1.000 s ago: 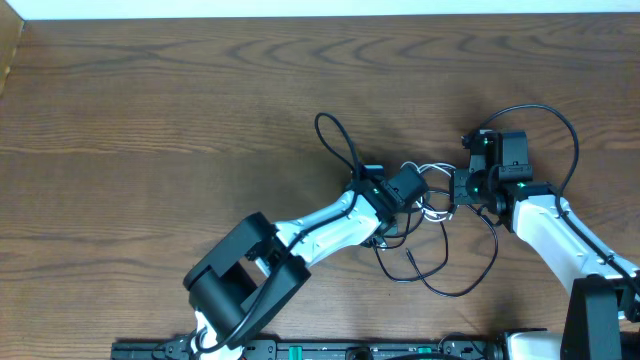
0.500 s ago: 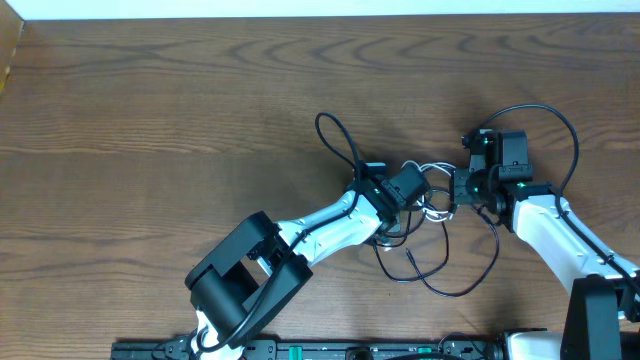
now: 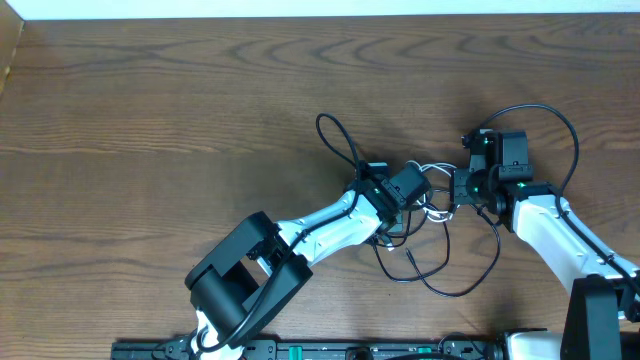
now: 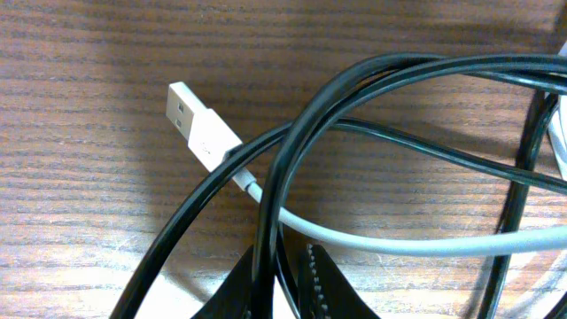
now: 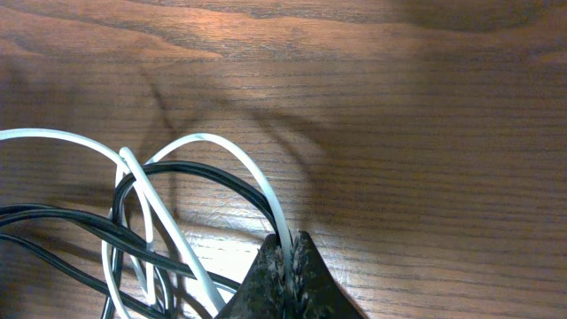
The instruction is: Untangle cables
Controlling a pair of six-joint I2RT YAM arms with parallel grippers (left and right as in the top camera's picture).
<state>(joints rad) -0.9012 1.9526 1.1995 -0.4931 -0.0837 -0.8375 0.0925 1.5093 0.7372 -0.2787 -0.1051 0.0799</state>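
Observation:
A knot of thin black cables [image 3: 447, 289] and a white cable [image 3: 432, 169] lies on the wooden table between my two grippers. My left gripper [image 3: 414, 186] is at the knot's left side. In the left wrist view, the left gripper [image 4: 282, 288] is closing on black cables [image 4: 443, 64] that run up between its fingers; the white cable's plug [image 4: 197, 124] lies flat just beyond. My right gripper [image 3: 462, 186] is at the knot's right side. In the right wrist view, the right gripper [image 5: 290, 259] is shut on the white cable [image 5: 205, 138], which loops over black cables [image 5: 204, 173].
The left arm's own black cable loops out up-left of the knot, and the right arm's own cable arcs round beside that arm. The wall edge [image 3: 300, 10] runs along the table's far side. The arm bases [image 3: 240, 290] stand at the near edge.
Hardly anything differs in the overhead view; both arms and the cable knot stay where they were.

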